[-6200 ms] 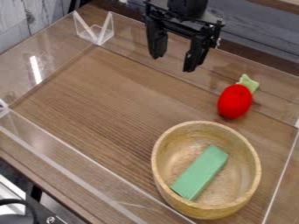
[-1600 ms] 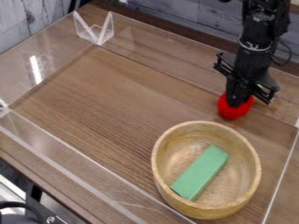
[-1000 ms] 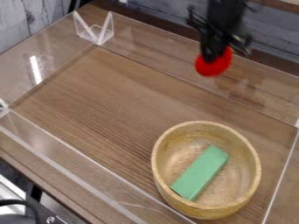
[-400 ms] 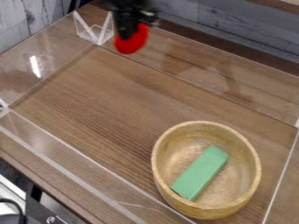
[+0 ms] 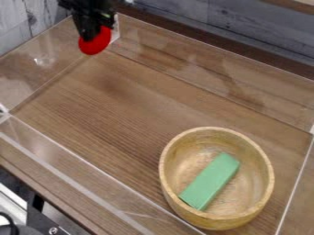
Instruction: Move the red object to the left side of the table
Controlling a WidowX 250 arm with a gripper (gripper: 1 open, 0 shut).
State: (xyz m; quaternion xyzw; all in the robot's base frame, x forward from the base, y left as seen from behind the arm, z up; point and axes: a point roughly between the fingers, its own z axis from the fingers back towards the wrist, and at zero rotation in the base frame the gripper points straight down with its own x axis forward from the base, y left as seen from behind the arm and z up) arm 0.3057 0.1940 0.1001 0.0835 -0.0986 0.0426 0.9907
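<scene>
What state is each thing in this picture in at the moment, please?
gripper: shut on the red object, at the table's far left.
red object: held in the gripper; contact with the wood cannot be told.
wooden bowl: upright at the near right, holding the green block.
green block: lying slanted inside the bowl.
table: bears the bowl.

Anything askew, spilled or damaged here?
Nothing stands out. The red object is held in the shut claw over the table's far-left corner. The wooden bowl sits upright at near right, with the green block lying inside. No spill or damage shows.
</scene>
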